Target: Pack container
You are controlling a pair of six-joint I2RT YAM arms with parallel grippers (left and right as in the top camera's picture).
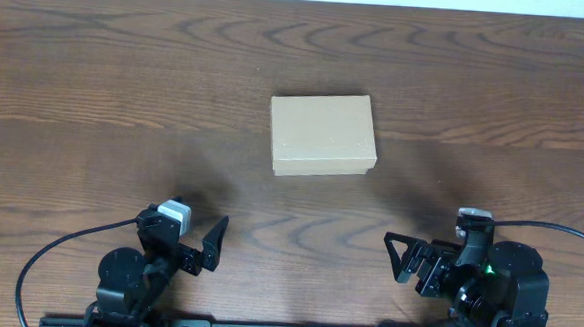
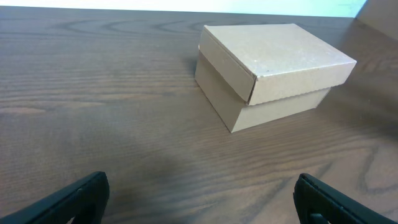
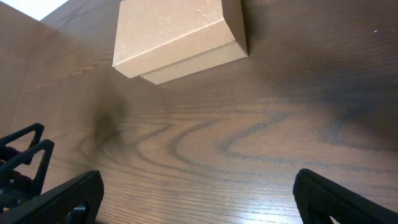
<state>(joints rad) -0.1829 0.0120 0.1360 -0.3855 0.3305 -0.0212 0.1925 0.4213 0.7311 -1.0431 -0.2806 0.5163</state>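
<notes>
We see the cardboard box (image 1: 324,135) at the middle of the wooden table (image 1: 95,93), its lid seemingly shut. Our left gripper (image 2: 199,208) and right gripper (image 3: 199,205) sit at the near edge, jaws spread wide, empty.

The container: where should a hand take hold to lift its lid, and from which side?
Probably the near long edge of the container, at the lip of the lid, coming from the robot's side: the lid is shut and its lip overhangs the base there. Which edge is hinged cannot be told.

Dark wood-grain table (image 1: 96,83) under even light, pale strip along its far edge
</notes>
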